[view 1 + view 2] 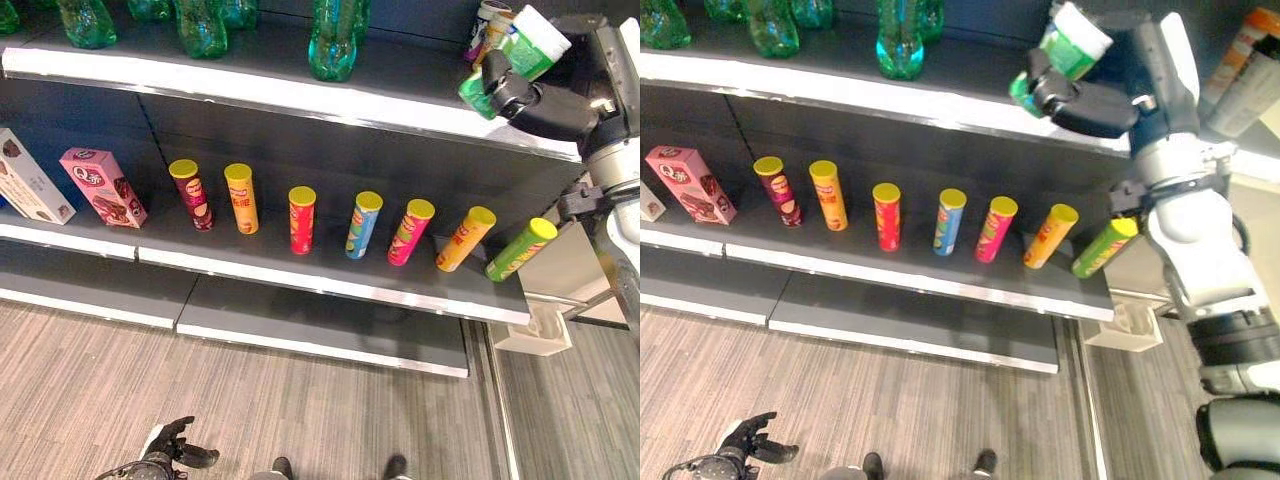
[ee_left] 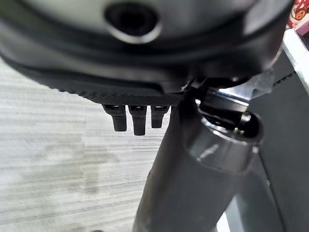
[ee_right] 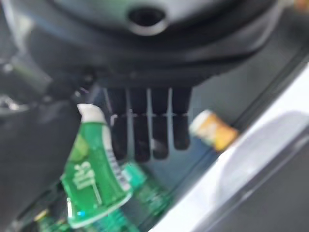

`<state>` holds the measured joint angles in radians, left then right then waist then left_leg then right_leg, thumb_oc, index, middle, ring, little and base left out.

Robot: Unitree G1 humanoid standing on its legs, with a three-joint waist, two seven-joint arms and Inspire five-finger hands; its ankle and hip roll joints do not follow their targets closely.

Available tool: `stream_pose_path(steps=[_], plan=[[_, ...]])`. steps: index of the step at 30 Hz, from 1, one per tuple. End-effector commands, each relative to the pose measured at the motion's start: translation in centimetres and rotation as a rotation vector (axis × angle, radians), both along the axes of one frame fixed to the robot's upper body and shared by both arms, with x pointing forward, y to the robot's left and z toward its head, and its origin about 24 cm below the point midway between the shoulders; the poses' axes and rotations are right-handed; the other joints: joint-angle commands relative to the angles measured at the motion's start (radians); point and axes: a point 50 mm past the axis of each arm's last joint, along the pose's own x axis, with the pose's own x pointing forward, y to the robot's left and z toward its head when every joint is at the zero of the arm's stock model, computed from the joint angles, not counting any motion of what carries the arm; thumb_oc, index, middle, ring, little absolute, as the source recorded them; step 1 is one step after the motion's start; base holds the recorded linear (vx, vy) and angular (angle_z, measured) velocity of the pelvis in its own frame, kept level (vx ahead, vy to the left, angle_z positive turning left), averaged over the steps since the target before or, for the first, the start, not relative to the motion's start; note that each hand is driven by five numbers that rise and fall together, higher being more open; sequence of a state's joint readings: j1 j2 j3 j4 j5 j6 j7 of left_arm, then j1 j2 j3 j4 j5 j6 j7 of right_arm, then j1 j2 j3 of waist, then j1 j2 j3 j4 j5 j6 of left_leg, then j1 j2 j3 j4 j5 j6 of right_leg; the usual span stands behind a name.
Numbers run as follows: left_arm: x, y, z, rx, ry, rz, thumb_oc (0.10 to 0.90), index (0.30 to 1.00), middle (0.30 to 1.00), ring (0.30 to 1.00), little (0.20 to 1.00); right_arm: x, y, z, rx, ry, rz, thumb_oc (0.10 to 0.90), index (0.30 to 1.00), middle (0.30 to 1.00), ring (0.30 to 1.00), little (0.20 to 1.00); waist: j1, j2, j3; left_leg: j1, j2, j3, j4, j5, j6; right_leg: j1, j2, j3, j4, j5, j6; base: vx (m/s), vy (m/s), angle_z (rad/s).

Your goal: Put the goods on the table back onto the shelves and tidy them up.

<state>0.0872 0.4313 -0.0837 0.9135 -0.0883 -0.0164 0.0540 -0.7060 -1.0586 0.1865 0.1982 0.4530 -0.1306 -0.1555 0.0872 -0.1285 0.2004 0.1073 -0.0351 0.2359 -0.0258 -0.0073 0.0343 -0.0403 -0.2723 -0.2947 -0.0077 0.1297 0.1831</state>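
Note:
My right hand [image 1: 535, 103] is raised at the right end of the top shelf [image 1: 300, 95], shut on a green container with a white cap [image 1: 525, 42]. The container is tilted and sits just above the shelf's front edge. In the right wrist view the green container [image 3: 91, 186] lies beside the fingers [image 3: 149, 130]. The left hand [image 1: 172, 450] hangs low over the floor with relaxed fingers, holding nothing.
Green bottles [image 1: 333, 40] stand along the top shelf, with a few cans [image 1: 487, 30] behind the held container. The middle shelf [image 1: 330, 285] carries several coloured chip cans [image 1: 301, 220], a pink box [image 1: 103, 187] and a white box [image 1: 30, 185]. Wood-look floor lies below.

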Motion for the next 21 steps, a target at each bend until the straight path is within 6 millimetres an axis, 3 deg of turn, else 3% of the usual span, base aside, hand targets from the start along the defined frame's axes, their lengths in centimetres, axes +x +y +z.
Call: stream_pose_path(steps=[1,8,21], plan=[[-0.7,-1.0,-0.4,-0.035,-0.016,-0.013,0.8,0.9,0.9,0.9,0.9,-3.3,0.8,7.4,-0.001,-0.326,0.047,0.4,0.3,0.3,0.3,0.3,0.016,0.025,-0.083,-0.075,0.124,-0.118,-0.006,-0.01,-0.132,0.084,0.01,-0.011,0.005,-0.078,0.025,0.1,-0.109,0.29],[-2.0,-2.0,-1.2,-0.067,0.029,-0.021,0.8,0.9,0.9,0.9,0.9,-2.8,-0.4,6.6,-0.05,-0.258,-0.029,0.4,0.3,0.3,0.3,0.3,0.023,0.016,-0.107,-0.046,0.163,-0.125,-0.022,-0.003,-0.159,0.149,0.045,-0.055,-0.064,-0.087,0.012,0.06,-0.091,-0.04],[-2.3,-1.7,-1.0,-0.052,0.029,-0.039,0.8,0.9,0.9,0.9,0.9,-1.0,-1.7,6.5,-0.233,-0.125,-0.177,0.4,0.3,0.3,0.3,0.3,0.025,0.017,-0.109,-0.03,0.181,-0.122,-0.048,0.015,-0.175,0.166,0.057,-0.081,-0.069,-0.096,0.003,0.01,-0.033,0.04]])
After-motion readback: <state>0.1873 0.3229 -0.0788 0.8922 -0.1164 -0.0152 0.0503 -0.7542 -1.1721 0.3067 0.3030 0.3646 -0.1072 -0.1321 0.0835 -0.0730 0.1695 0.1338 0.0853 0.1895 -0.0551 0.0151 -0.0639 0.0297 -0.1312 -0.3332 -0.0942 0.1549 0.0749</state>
